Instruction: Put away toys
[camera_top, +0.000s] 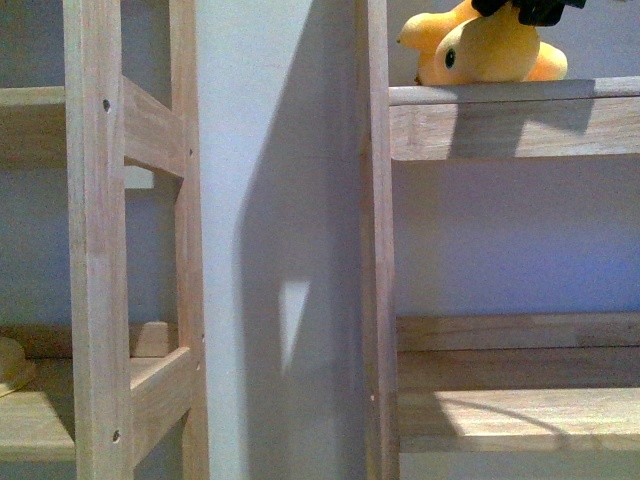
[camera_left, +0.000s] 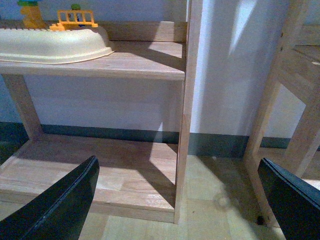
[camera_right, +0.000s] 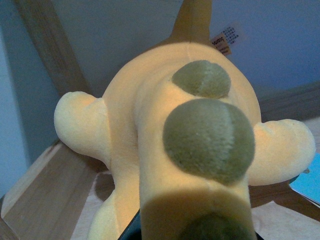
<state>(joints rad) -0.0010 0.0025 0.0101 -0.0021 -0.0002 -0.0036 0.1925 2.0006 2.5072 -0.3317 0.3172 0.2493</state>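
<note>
While my right claw (camera_top: 530, 10) sits on top of the yellow plush animal (camera_top: 490, 48) lying on the upper shelf (camera_top: 510, 92) of the right-hand rack, I cannot tell whether it grips. My left claw (camera_left: 175, 200) hangs released near a low shelf bearing a pale tray (camera_left: 55, 45).

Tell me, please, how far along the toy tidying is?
Nearly done, it seems: the plush animal already lies on the upper shelf. The right claw is at the toy; whether it grips is unclear. Left: letting go and withdrawing. The left claw hangs open, empty.
</note>
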